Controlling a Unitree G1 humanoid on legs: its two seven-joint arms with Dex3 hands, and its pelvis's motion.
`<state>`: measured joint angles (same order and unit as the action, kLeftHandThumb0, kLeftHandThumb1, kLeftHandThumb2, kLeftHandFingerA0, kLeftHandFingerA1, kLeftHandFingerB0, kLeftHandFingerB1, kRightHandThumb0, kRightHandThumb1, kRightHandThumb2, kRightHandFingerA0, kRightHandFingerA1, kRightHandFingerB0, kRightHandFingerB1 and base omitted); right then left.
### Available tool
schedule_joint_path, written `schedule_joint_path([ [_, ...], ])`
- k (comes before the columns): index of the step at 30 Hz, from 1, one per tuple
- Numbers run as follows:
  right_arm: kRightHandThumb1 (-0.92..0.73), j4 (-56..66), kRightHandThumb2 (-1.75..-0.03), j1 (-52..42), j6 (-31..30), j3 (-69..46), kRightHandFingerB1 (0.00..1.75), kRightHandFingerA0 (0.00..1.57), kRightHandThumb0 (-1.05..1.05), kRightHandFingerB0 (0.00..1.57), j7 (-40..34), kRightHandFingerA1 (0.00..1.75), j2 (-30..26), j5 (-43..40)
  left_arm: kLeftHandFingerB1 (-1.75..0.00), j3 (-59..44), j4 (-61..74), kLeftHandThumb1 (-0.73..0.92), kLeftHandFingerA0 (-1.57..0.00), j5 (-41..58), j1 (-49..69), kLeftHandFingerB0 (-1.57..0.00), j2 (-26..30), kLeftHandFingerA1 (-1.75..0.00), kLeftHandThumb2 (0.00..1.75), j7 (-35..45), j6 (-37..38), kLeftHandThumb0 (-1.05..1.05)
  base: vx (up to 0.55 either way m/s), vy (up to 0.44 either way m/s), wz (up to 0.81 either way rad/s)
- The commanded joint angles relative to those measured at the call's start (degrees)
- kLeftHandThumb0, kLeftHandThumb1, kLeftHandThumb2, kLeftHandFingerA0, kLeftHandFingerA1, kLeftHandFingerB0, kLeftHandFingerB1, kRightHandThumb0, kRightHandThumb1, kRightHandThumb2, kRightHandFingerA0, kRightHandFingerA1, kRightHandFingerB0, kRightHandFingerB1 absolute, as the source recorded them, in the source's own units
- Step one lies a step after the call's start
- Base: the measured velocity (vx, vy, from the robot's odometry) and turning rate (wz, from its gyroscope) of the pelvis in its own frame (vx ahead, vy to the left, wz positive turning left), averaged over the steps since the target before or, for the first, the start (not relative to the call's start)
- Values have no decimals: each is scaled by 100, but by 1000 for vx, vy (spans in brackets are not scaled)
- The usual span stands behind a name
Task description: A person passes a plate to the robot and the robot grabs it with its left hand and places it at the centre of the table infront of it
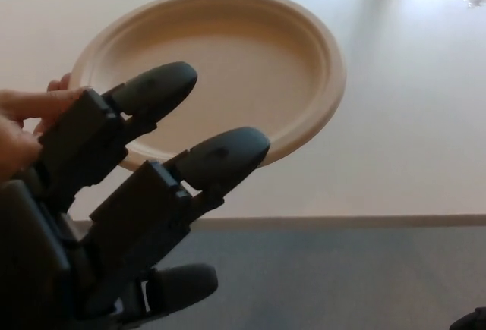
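Head view, the only one: a person's hand (19, 129) comes in from the left side of the pic and pinches the rim of a tan plate (250, 64), thumb on top. The plate is up in the air, tilted a bit, over the pale tabletop (410, 117). It is not lying down yet.

The robot's left hand (129, 216) is big and dark in front, low on the left. Its two thick fingers (220, 159) are spread wide apart w/ the thumb down below, and there is nothing in it. The finger tips cover part of the plate's near-left rim in the pic, but I can't tell if they touch it or are just closer to the camera.

Right hand: only a tiny dark bit shows in the bottom right corner, can't tell if that is the hand.

How the plate will prob. feel: it looks like a paper plate, so very light, thin, and a bit bendy. It won't break if it falls, but a hard squeeze could fold the rim. Matte, so not slippery.

Best spot to grab, I think: the near rim, next to the person's fingers, thumb under and fingers on top. Squeeze soft.
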<state>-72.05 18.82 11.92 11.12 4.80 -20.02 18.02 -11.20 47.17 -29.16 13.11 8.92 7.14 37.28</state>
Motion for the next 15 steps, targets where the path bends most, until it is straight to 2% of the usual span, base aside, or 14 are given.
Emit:
schedule_joint_path([
  [1, -65, -20, -58, -20, -3, -4, 52, 72, -50, 47, 39, 75, -87, 18, -40, 65, -50, 39, -4, -714, 19, -10, 132, -35, 68, 405, -569, -61, 0, 0, 0],
  [3, -65, -21, -58, -17, -16, 2, 51, 73, -50, 47, 38, 74, -83, 24, -40, 66, -143, 39, -5, -861, -76, -10, 200, -30, 67, 407, -600, -59, 0, 0, 0],
  [4, -65, -29, -58, -12, -22, 6, 51, 73, -51, 46, 36, 75, -81, 30, -43, 78, -144, 37, -1, -943, -126, -7, 225, -27, 72, 482, -707, -59, 0, 0, 0],
  [5, -66, -29, -58, -7, -30, 30, 51, 74, -51, 46, 22, 74, -85, 57, -48, 103, -218, 25, 0, -960, -199, 0, 253, -50, 84, 480, -743, -32, 0, 0, 0],
  [12, -66, -15, -58, 1, -27, 44, 52, 70, -51, 47, 35, 72, -78, 58, -48, 209, -728, 25, 0, -1902, -800, -2, 353, -48, 86, 413, -1113, -34, 0, 0, 0],
  [13, -65, -22, -59, 6, -32, 35, 51, 69, -49, 45, 40, 71, -78, 48, -33, 249, -888, 47, -18, -1979, -941, -19, 374, -31, 55, 389, -1167, -59, 0, 0, 0],
  [15, -66, -26, -58, 15, -48, 53, 51, 71, -50, 47, 33, 73, -79, 67, -33, 298, -1097, 46, -17, -2025, -1086, -19, 413, -30, 54, 307, -1185, -58, 0, 0, 0],
])
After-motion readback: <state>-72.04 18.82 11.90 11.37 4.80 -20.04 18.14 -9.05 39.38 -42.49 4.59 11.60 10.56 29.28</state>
